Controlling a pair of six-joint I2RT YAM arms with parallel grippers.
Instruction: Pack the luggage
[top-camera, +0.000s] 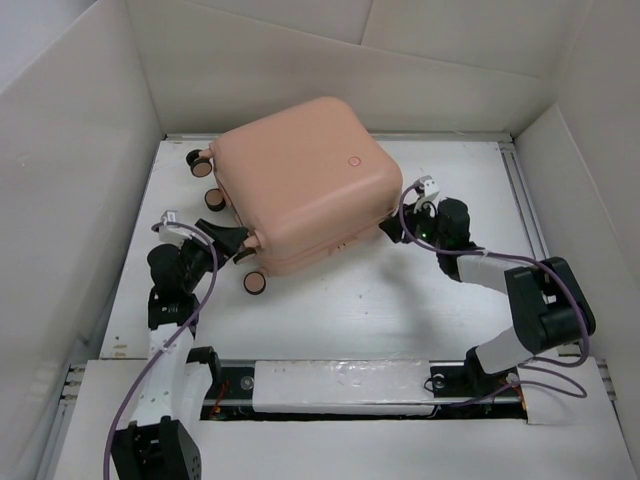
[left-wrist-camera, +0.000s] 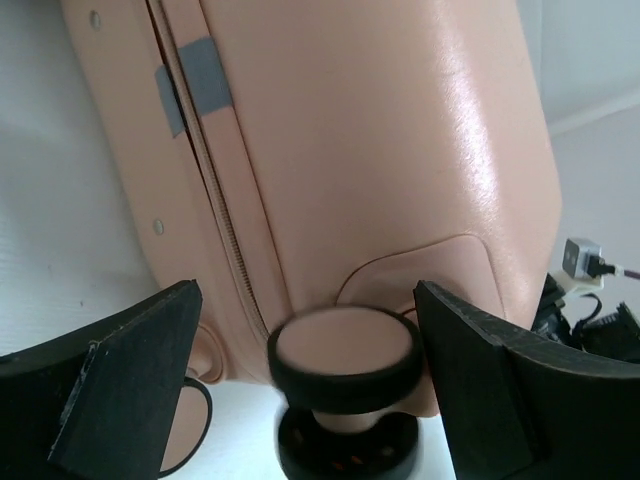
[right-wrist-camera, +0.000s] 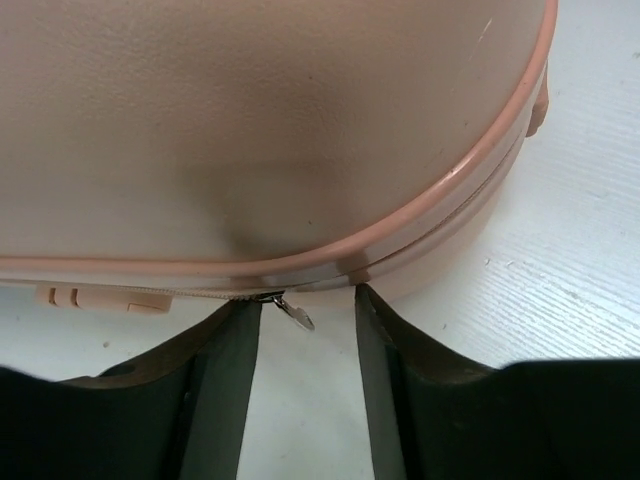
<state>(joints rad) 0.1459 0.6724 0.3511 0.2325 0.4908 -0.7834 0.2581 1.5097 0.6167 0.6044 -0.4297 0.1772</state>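
I see the luggage (top-camera: 300, 185) lying flat and zipped shut on the white table (top-camera: 400, 310), upper middle of the top view, turned a bit off square. The shell is hard, smooth, glossy peach-pink, with rounded corners. A round emblem (top-camera: 353, 160) is pressed into the upper right of the lid, too small for me to read. The wheels (top-camera: 255, 283) stick out along its left edge: peach hubs, black tyres.

The left gripper (top-camera: 230, 240) sits at the lower left corner of the case. In the left wrist view its jaws are apart, with matte black fingers (left-wrist-camera: 130, 390) on either side of one wheel (left-wrist-camera: 345, 355). The finger at frame right is just beside the tyre and I can't tell if it touches. The one at frame left is clear of it. The zipper (left-wrist-camera: 215, 200) runs up the seam above, with grey tape patches (left-wrist-camera: 205, 75) on it near the top left.

The right gripper (top-camera: 393, 228) is at the lower right edge of the case. In the right wrist view its jaws are apart with a narrow gap and the tips right at the seam. A small metal zipper pull (right-wrist-camera: 295, 315) hangs in the gap, not pinched. A ribbed peach tab (right-wrist-camera: 100, 297) sits on the seam at frame left.
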